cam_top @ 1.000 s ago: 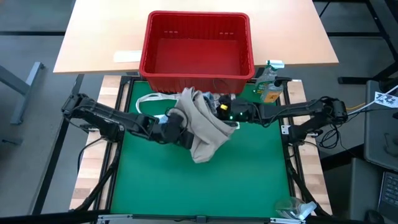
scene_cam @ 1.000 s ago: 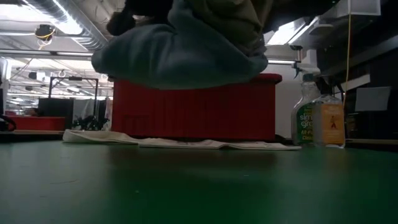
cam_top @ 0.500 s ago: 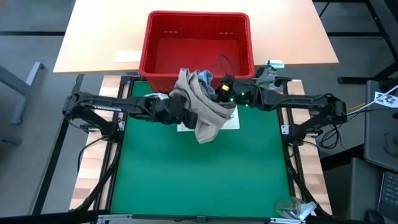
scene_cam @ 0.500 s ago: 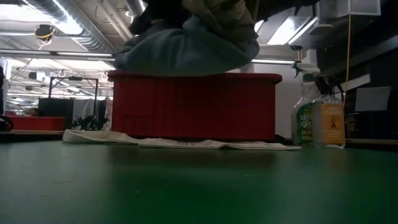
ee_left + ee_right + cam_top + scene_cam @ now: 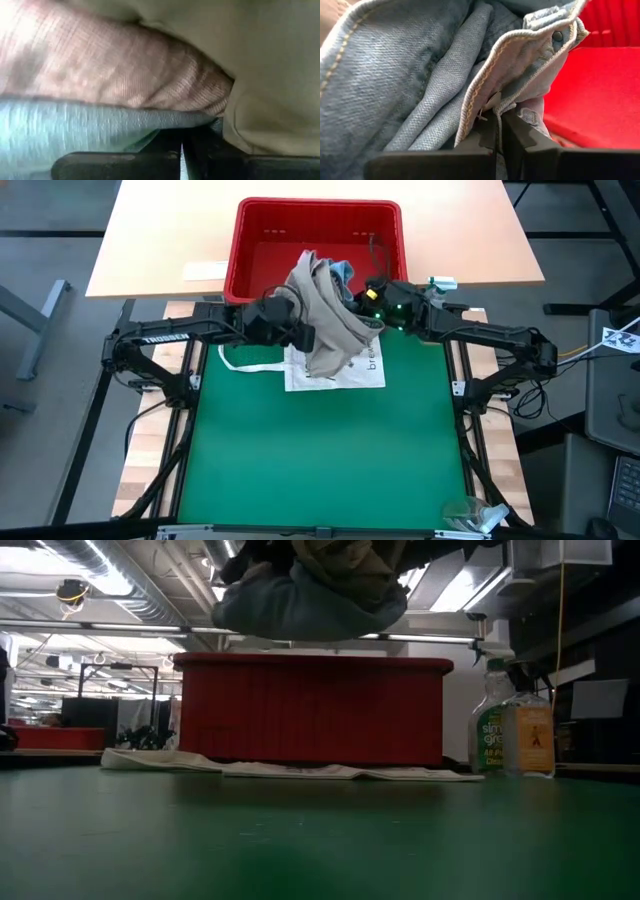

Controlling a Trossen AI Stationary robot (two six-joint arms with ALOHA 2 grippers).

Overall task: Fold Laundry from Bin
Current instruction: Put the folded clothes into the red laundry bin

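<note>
A bundle of laundry, khaki-grey on top with light blue denim and pale pink inside, hangs in the air over the near rim of the red bin. My left gripper is shut on the bundle's left side. My right gripper is shut on its right side. In the low view the bundle hangs just above the bin's rim. The left wrist view shows pink ribbed cloth, blue-grey cloth and khaki cloth. My left gripper pinches the bundle between its two fingers where the blue-grey layer and the khaki layer meet, so it has several layers. It comes from the table's left, slanting down. The bundle is lifted clear. My right gripper pinches a stitched denim edge between its two fingers. It comes nearly level from the table's right. The denim bunches in folds above the fingers, clear of the bin's floor.
A flat white tote bag lies on the green mat just in front of the bin. A spray bottle stands at the bin's right near corner. The bin rests on a wooden table beyond the mat.
Both grippers have gone up and toward the table's far edge, staying shut. They have carried the bundle from above the mat to over the bin's near rim. The white tote bag that lay under it now shows.
</note>
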